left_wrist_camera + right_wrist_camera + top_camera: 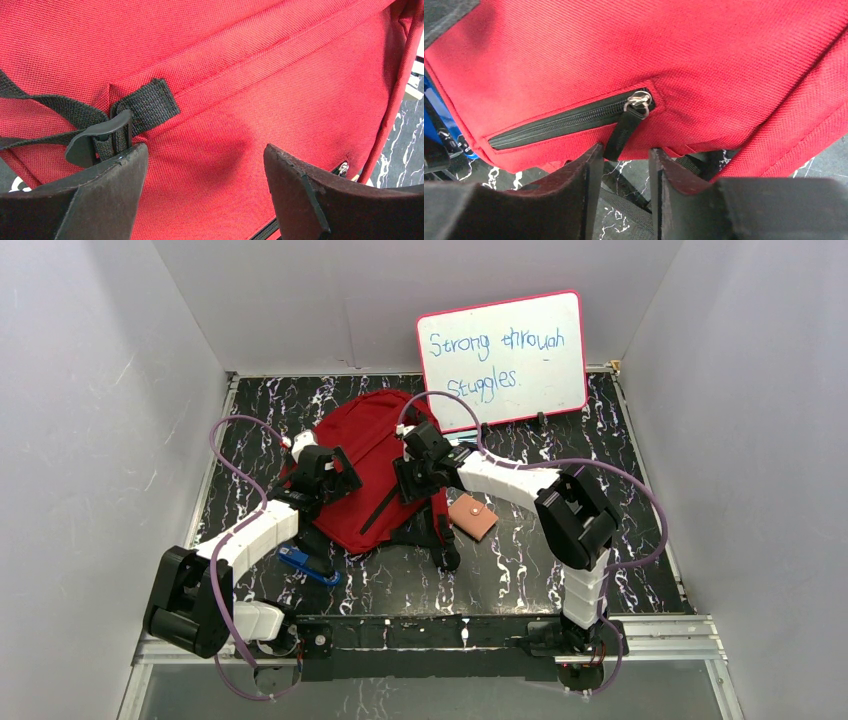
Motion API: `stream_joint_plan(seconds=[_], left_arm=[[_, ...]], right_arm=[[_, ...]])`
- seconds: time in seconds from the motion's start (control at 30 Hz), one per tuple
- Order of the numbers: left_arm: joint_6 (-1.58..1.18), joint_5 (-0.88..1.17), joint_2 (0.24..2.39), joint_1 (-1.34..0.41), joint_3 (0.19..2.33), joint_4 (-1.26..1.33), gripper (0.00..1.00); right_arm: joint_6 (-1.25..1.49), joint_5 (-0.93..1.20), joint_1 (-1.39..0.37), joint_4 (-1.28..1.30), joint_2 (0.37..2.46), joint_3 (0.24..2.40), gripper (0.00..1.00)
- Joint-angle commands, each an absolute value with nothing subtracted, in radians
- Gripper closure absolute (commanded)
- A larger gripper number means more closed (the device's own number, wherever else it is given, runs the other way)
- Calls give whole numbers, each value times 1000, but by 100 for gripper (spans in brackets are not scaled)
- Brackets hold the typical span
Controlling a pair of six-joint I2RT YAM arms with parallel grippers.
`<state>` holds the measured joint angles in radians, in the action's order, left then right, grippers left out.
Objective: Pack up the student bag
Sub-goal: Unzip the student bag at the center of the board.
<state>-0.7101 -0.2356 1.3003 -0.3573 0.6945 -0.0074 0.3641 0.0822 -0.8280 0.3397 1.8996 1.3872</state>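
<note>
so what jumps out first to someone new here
The red bag lies in the middle of the table, left arm and right arm bent over it. Behind it on the right leans a pink-edged whiteboard with blue handwriting. The right pincer sits at the bag's zip pull, jaws apart.

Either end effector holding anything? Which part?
Nothing held: left end effector gapes over the student bag; right end effector is open at its zipper pull tab, not clamped.
</note>
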Motion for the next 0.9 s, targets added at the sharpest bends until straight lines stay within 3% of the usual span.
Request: stream_joint_plan(seconds=[0.0, 0.4, 0.87], left_arm=[[-710, -216, 1313, -357, 653, -62, 17], [-710, -210, 1327, -357, 647, -46, 17], [-720, -196, 1345, -357, 647, -32, 17]], right_arm=[[378, 48, -834, 306, 1898, 1439, 59], [330, 83, -858, 349, 1881, 1447, 99], [270, 263, -945, 284, 1849, 1423, 100]])
